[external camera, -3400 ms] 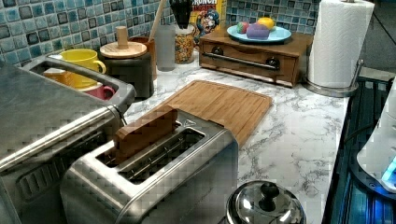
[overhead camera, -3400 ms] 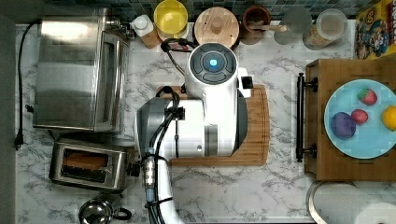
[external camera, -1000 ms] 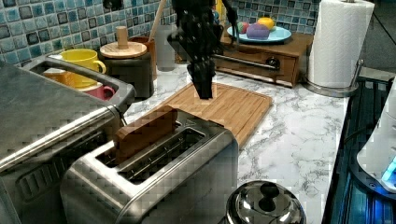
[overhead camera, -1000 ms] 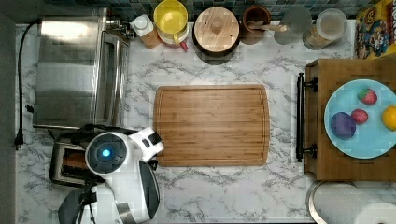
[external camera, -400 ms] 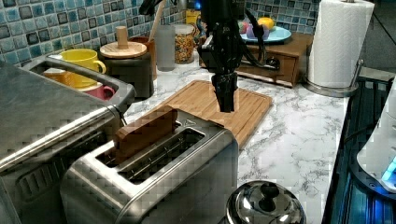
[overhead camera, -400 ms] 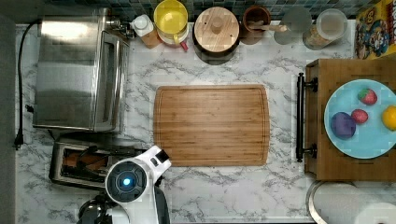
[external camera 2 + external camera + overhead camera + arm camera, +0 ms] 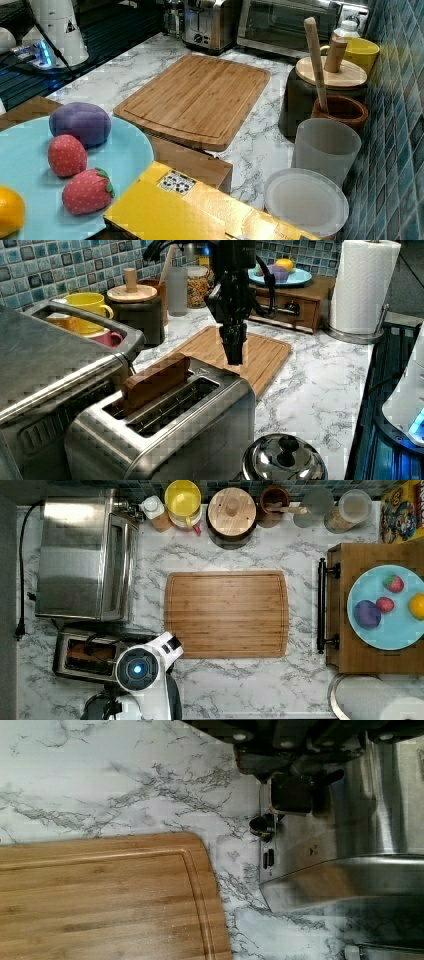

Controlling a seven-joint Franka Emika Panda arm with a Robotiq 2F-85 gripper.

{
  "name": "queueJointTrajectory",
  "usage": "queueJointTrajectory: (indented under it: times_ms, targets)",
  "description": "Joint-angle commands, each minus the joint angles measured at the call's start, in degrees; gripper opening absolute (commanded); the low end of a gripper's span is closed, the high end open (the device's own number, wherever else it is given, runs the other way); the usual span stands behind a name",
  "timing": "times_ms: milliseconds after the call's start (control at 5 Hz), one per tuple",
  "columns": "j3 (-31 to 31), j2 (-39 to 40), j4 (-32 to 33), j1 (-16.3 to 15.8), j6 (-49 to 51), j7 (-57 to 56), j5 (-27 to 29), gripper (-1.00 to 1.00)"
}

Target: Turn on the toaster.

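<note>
The gripper (image 7: 234,357) hung just above the toaster (image 7: 165,435), at its end nearest the cutting board (image 7: 252,352); I could not tell its opening (bread (image 7: 155,381) sat raised). Descending off-line could miss the lever.

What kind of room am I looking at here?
Most likely a kitchen counter: a marble-look worktop with a toaster holding bread, a larger toaster oven beside it, and a wooden cutting board in the middle.
</note>
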State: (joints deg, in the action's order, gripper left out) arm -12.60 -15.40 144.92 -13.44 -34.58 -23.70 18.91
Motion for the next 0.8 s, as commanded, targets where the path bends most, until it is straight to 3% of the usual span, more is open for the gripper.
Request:
queueJointTrajectory:
  times_ms: [200, 400, 800]
  targets:
    - [0.32, 2.84, -1.79, -1.00, -4.57, -3.86, 2.82, -1.00]
    - [-0.03, 4.86, -2.93, -1.40, -3.92, -3.73, 1.72, -1.00]
    - [-0.71, 4.24, -3.36, -3.04, -3.50, -6.48, 5.11, -1.00]
